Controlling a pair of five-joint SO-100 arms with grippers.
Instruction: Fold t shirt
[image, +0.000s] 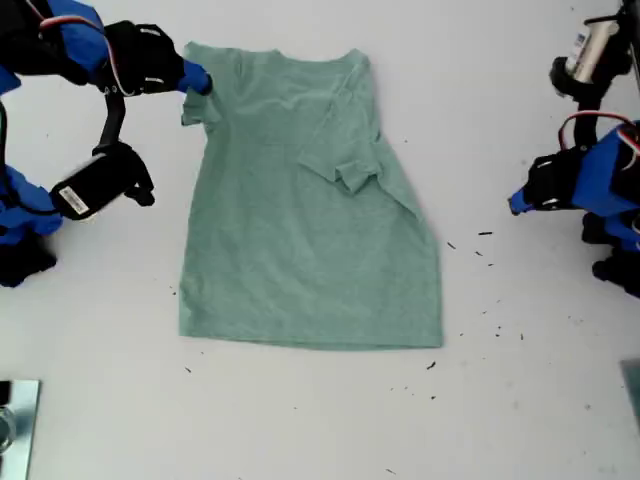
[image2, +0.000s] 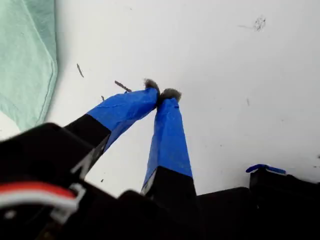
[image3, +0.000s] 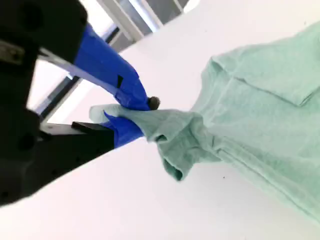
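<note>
Two grippers: my second gripper (image3: 131, 116) pinches the t shirt (image: 305, 210) sleeve (my first gripper (image2: 161, 95) closed, empty).

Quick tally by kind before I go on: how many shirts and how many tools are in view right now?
t shirt: 1, lying on the white table
tools: 2, my first tool shut on nothing, my second tool shut on the shirt's sleeve
Total: 3

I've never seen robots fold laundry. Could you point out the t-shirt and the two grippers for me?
t shirt (image: 300, 250): exterior view, middle of the body.
my second gripper (image3: 131, 119): second wrist view, tips clamped on a sleeve.
my first gripper (image2: 161, 95): first wrist view, closed tips.
</note>
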